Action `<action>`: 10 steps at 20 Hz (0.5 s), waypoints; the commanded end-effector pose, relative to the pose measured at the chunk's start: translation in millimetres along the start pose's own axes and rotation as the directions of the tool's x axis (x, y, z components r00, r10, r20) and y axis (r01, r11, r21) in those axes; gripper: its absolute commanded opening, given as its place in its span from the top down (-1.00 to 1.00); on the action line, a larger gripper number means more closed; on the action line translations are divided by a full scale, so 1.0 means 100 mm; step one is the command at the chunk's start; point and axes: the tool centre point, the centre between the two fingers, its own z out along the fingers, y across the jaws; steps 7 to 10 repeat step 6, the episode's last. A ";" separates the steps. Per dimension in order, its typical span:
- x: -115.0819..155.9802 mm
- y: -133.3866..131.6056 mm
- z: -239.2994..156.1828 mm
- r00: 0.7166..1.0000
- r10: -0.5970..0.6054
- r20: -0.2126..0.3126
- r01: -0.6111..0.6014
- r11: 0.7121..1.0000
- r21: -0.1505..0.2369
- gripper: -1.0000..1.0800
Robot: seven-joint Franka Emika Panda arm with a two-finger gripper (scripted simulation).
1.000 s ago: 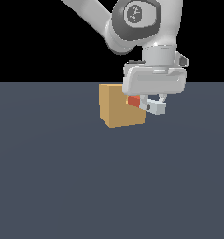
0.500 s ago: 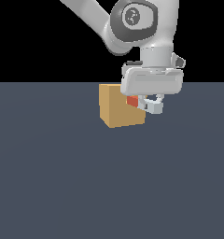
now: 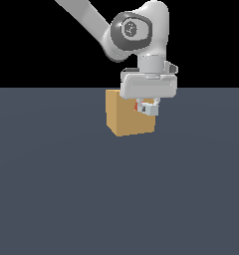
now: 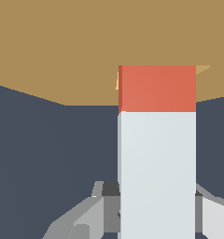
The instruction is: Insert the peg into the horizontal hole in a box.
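The gripper (image 3: 147, 107), clamped on the orange-red and white peg (image 4: 157, 88) (not yet inserted, I judged), needed a straight push into the tan box's (image 3: 122, 117) hole (image 4: 117, 83) just ahead.

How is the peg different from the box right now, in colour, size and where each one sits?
The peg is orange-red and white; the box is tan. The peg is far narrower than the box. The peg is held off the floor in the gripper, its tip still outside the hole, while the box rests on the dark floor. Both are flat-faced blocks with square edges.
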 end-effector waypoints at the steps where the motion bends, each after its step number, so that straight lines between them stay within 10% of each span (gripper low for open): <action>1: 0.12 0.00 -0.01 1.000 0.002 0.001 -0.002 1.000 -0.002 1.00; 10: 0.18 0.02 -0.01 1.000 0.002 0.001 -0.002 1.000 -0.002 1.00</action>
